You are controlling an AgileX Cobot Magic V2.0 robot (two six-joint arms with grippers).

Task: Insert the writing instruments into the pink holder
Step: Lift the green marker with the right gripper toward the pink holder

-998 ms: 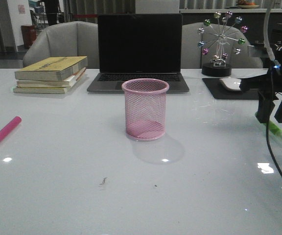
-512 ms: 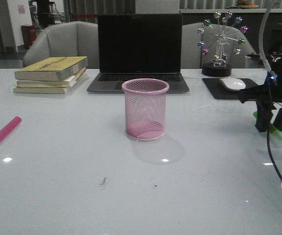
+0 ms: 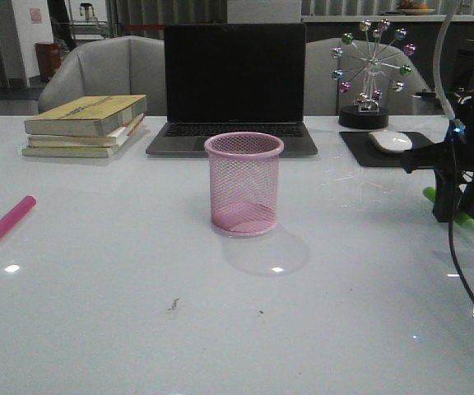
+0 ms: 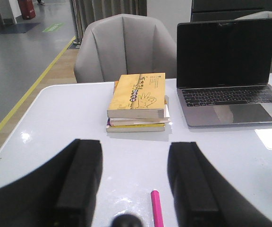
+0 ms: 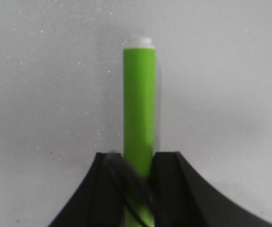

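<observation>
A: How far along are we looking here?

B: Barely started, I'd judge. The pink holder [image 3: 244, 183] is standing upright at the centre of the front view, on the desk [image 3: 138, 313], and through its mesh it is looking empty. Neither marker is sitting in it.

A: Where are the markers lying?

B: The magenta marker [image 3: 5, 224] is lying flat at the left edge of the frame, well apart from the holder. It is also showing at the bottom of the left wrist view [image 4: 157, 208]. The green marker [image 3: 453, 211] is lying low at the right edge, and the right tool [image 3: 459, 216] is sitting down over it.

A: Is that tool gripping it?

B: In the right wrist view the green marker [image 5: 139, 127] is running straight between the two black fingers [image 5: 174, 184], which are pressing close on either side with no gap showing. So I'm reading it as narrowed onto the barrel, though whether the marker is off the desk I cannot tell.

A: And the left tool [image 4: 133, 189]?

B: It is hanging wide apart, holding nothing, above the magenta marker.

A: So what is remaining?

B: Everything, really: both markers are waiting to be carried over and dropped in.
</observation>
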